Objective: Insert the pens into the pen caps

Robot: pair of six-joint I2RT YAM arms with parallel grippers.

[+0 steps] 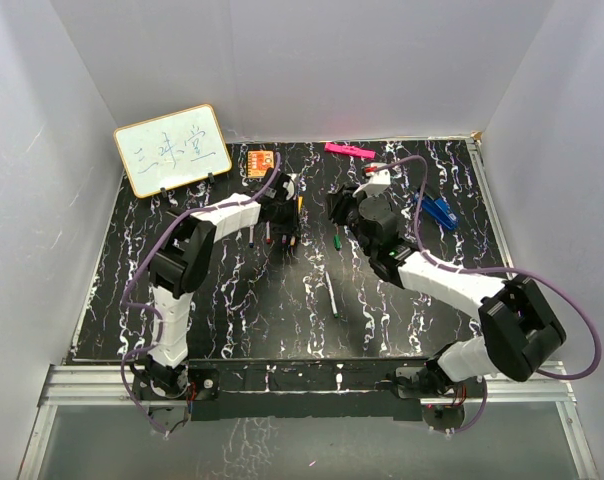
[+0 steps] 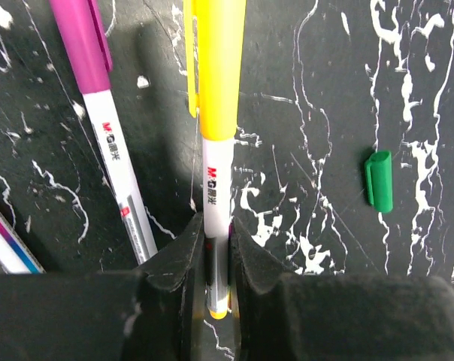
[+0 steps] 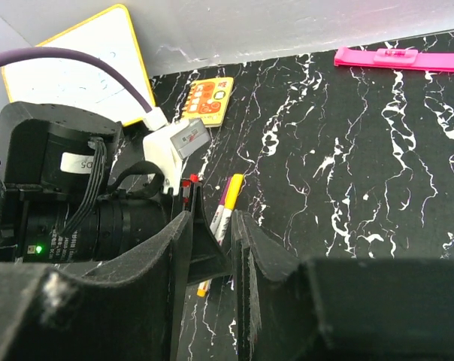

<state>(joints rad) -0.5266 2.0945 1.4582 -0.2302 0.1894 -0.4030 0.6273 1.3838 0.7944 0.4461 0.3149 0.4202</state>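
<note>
My left gripper (image 2: pixel 218 235) is shut on the white barrel of a pen (image 2: pixel 218 180) that has a yellow cap (image 2: pixel 216 68) on its far end. A purple-capped pen (image 2: pixel 110 143) lies on the table to its left, and part of another pen (image 2: pixel 5 244) shows at the lower left. A loose green cap (image 2: pixel 378 179) lies to the right; it also shows in the top view (image 1: pixel 337 240). An uncapped pen (image 1: pixel 334 298) lies mid-table. My right gripper (image 3: pixel 212 229) is open and empty, facing the left gripper (image 1: pixel 282 222) and the yellow-capped pen (image 3: pixel 228 197) close by.
A whiteboard (image 1: pixel 172 150) leans at the back left, with an orange card (image 1: pixel 260 162) beside it. A flat pink bar (image 1: pixel 347 150) lies at the back edge. A larger blue object (image 1: pixel 437 210) lies right of the right arm (image 1: pixel 452 280). White walls enclose the table.
</note>
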